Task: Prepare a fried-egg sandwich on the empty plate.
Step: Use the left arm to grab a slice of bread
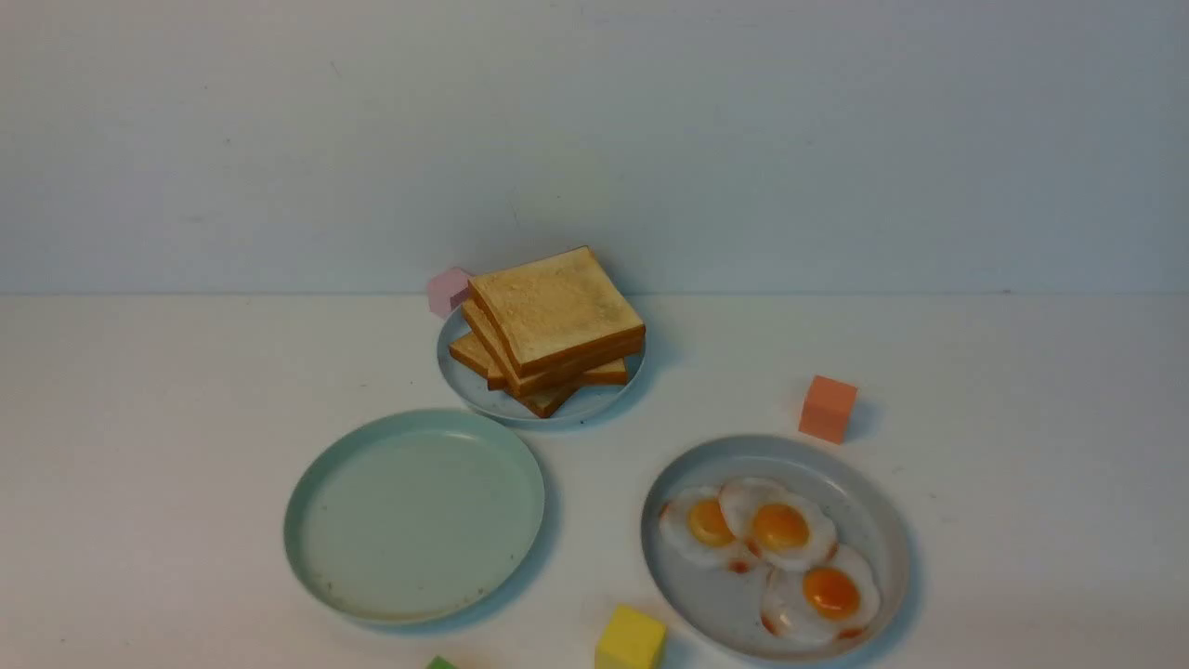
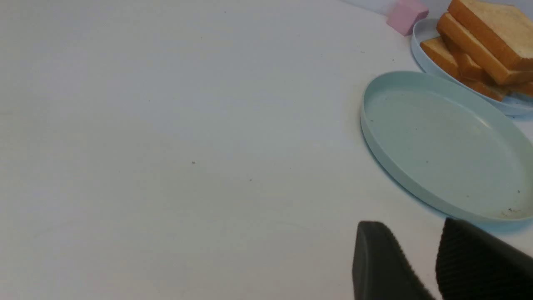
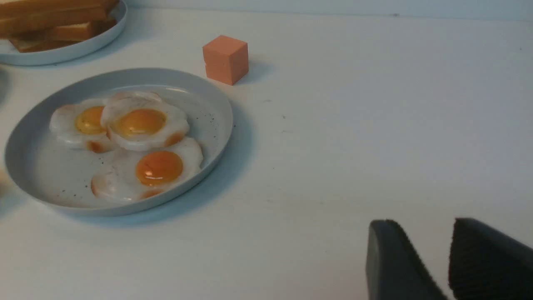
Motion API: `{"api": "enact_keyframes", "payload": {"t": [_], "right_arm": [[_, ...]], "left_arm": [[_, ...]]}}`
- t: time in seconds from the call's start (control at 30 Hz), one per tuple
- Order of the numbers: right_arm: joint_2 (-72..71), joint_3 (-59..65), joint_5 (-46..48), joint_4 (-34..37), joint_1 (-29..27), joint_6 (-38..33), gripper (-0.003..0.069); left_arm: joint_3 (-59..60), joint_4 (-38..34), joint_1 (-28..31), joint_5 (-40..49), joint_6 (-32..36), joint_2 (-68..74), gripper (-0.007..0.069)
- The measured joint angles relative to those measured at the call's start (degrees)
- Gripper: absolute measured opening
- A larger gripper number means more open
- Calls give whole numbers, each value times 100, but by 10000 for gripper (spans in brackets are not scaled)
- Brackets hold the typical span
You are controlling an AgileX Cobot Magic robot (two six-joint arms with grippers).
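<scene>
The empty plate, pale mint green, lies front left of centre with nothing on it. No fried-egg sandwich is in view. A stack of several toast slices rests on a small pale blue plate behind it. Three fried eggs lie on a grey plate at the right. My left gripper is open and holds nothing, in the air well short of the mint plate. My right gripper is open and holds nothing, over bare table well apart from the egg plate. Neither gripper shows in the front view.
A pink block sits behind the toast plate. An orange block stands just beyond the egg plate. A yellow block and a green block lie at the table's front edge.
</scene>
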Motion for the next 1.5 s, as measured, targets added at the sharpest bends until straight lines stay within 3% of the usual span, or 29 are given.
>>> {"api": "enact_keyframes", "payload": {"t": [0.77, 0.93, 1.0, 1.2, 1.3, 1.5], "right_arm": [[0, 0, 0, 0, 0, -8, 238], [0, 0, 0, 0, 0, -8, 238], [0, 0, 0, 0, 0, -8, 238], [0, 0, 0, 0, 0, -8, 238], [0, 0, 0, 1, 0, -8, 238], [0, 0, 0, -5, 0, -8, 238]], "left_arm": [[0, -5, 0, -156, -80, 0, 237], [0, -1078, 0, -900, -996, 0, 237], [0, -1935, 0, -1370, -1546, 0, 237], [-65, -2447, 0, -1864, -1832, 0, 237], [-617, -2239, 0, -1358, -1468, 83, 220], [-2303, -1867, -292, -45, 83, 1660, 101]]}}
